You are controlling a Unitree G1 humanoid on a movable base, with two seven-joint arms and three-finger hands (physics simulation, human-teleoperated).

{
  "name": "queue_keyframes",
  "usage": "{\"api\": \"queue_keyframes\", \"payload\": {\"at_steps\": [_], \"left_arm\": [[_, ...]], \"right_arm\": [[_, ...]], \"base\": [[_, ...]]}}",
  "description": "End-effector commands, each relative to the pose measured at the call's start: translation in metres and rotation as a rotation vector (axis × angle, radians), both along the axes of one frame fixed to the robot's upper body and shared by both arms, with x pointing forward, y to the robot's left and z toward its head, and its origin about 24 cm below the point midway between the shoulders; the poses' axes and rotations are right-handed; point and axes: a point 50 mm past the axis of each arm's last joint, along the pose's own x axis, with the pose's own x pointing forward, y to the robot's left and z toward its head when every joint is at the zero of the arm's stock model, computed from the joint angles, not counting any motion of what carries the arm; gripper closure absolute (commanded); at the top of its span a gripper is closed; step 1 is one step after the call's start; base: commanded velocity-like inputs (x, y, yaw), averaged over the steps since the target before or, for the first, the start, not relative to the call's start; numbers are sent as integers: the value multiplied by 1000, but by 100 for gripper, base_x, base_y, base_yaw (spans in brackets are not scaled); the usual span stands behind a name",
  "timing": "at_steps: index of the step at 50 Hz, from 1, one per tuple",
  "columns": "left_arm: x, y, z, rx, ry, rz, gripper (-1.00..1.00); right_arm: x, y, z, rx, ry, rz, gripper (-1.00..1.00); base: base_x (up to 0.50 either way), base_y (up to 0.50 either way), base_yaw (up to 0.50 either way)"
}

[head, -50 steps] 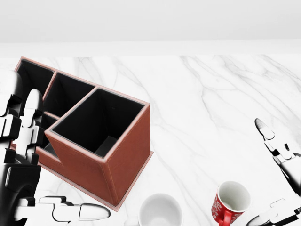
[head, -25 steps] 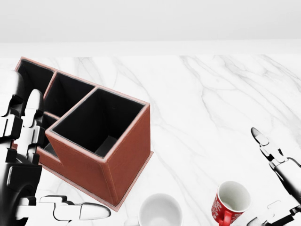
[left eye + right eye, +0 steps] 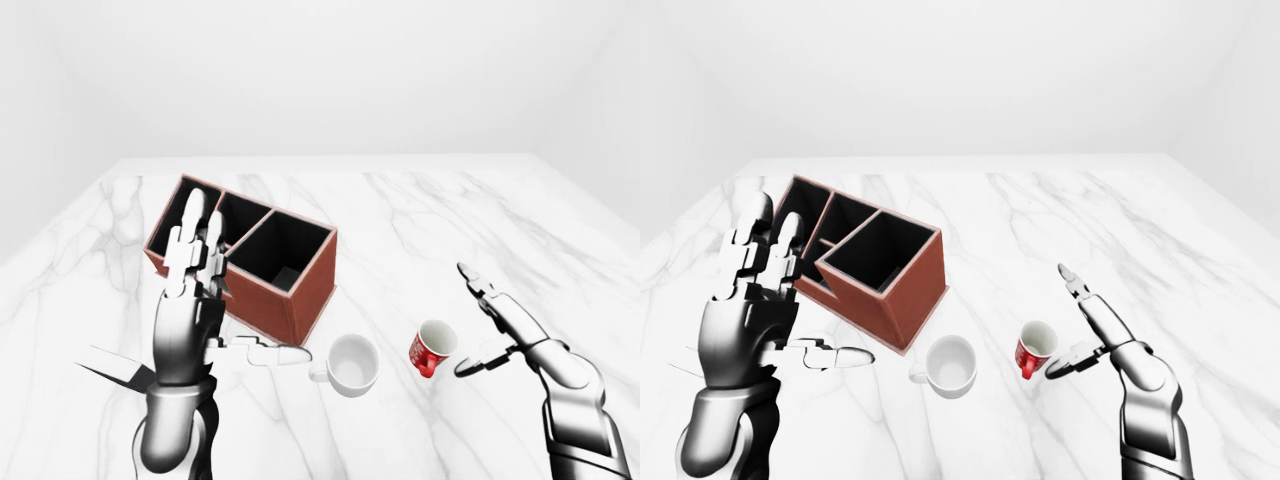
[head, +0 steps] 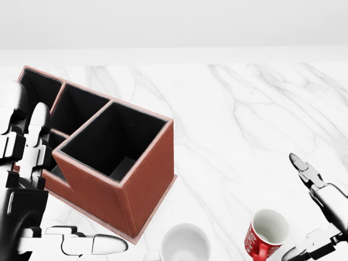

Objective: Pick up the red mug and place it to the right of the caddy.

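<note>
Low in the right-eye view, on the marble tabletop, the right hand, fingers spread, flanks the upright red mug right of the caddy, needing a square, body-wide closure.

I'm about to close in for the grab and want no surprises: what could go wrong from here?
The right hand is open beside the red mug without touching it; a sideways push could tip it or roll it away. The white mug sits close on the left and could get bumped. The caddy lies beyond.
</note>
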Motion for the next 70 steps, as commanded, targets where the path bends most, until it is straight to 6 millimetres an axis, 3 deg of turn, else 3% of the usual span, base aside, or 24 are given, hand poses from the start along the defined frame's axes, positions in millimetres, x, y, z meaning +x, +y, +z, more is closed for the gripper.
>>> {"api": "queue_keyframes", "payload": {"at_steps": [1, 6, 31, 56, 70], "left_arm": [[0, 1, 0, 0, 0, 1, -100], [1, 0, -1, 0, 7, 0, -100], [0, 0, 0, 0, 0, 0, -100], [0, 1, -1, -1, 5, 0, -100], [0, 1, 0, -1, 3, 1, -100]], "right_arm": [[4, -4, -14, 12, 49, -28, -100], [4, -7, -25, 17, 90, -50, -100], [12, 1, -16, -20, 58, -14, -100], [15, -1, -33, -10, 117, -43, -100], [17, 4, -31, -24, 111, -24, -100]], "base": [[0, 0, 0], [0, 0, 0], [0, 0, 0], [0, 0, 0], [0, 0, 0]]}}
